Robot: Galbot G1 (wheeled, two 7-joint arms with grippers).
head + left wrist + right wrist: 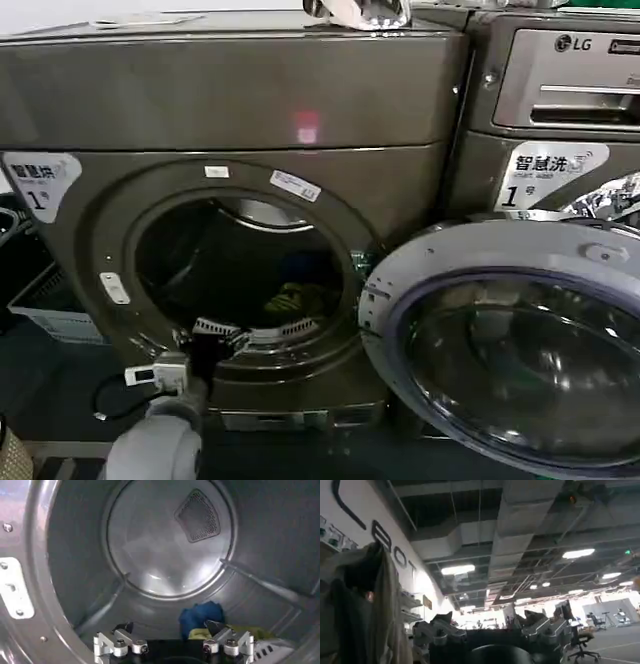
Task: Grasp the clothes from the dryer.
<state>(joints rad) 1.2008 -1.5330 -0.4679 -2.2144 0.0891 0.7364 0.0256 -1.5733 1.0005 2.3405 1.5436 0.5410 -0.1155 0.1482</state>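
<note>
Small yellow-green and blue fabric clothes (207, 622) lie on drum floor of bronze-grey front-loading dryer (250, 100), far and right of left gripper (172, 642); jaws spread, empty, at porthole lip; right gripper (492, 632) spread, idle, pointing away.

Head view is taken from above, facing forward and down at the dryer (240, 200) front, near. Left wrist view is set at the porthole, facing into the drum; drum interior is shared. Right wrist view is aimed upward at the ceiling (520, 525).
</note>
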